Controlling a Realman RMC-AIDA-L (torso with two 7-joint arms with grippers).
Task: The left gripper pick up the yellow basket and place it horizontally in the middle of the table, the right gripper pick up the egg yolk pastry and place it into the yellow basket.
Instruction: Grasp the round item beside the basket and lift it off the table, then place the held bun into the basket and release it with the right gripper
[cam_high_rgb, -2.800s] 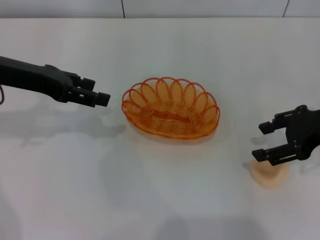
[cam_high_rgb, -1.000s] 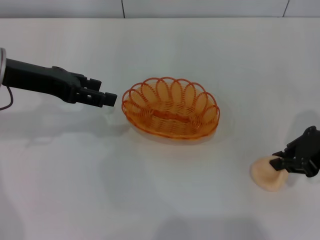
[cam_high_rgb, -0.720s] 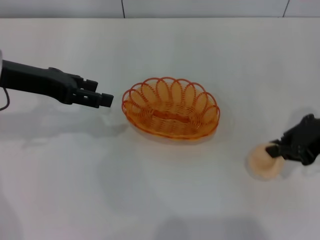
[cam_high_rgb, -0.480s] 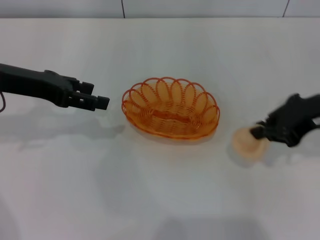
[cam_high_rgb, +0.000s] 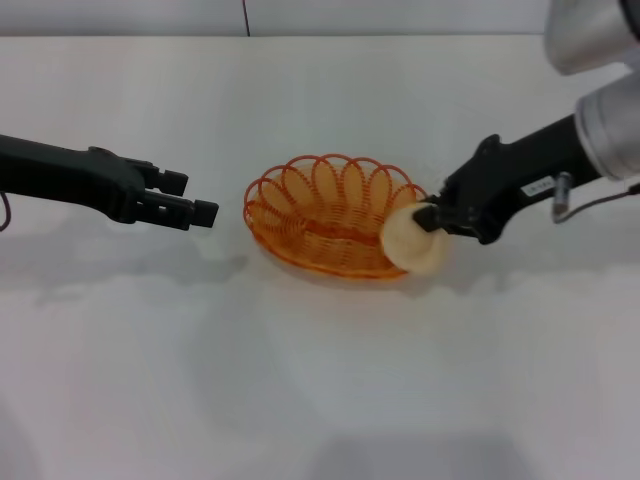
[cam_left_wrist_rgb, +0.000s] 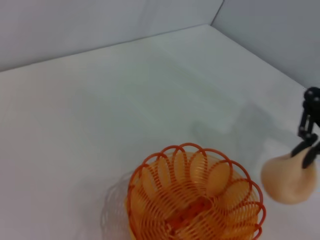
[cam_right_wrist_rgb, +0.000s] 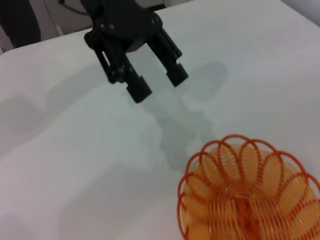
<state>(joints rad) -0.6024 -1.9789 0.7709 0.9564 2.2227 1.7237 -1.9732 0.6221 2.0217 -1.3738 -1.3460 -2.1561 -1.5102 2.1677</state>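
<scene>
The yellow basket (cam_high_rgb: 335, 218) lies lengthwise across the middle of the white table (cam_high_rgb: 320, 380); it also shows in the left wrist view (cam_left_wrist_rgb: 195, 200) and the right wrist view (cam_right_wrist_rgb: 250, 195). My right gripper (cam_high_rgb: 428, 220) is shut on the egg yolk pastry (cam_high_rgb: 412, 241) and holds it over the basket's right rim; the pastry also shows in the left wrist view (cam_left_wrist_rgb: 289, 177). My left gripper (cam_high_rgb: 192, 200) is open and empty, a little left of the basket, and shows in the right wrist view (cam_right_wrist_rgb: 156, 82).
A wall with a dark seam (cam_high_rgb: 245, 18) runs along the table's far edge. The right arm's silver segment (cam_high_rgb: 610, 110) reaches in from the upper right.
My right gripper has lifted the pastry off the table at the right and carried it left and up to the basket's right rim. The left gripper has barely moved.
</scene>
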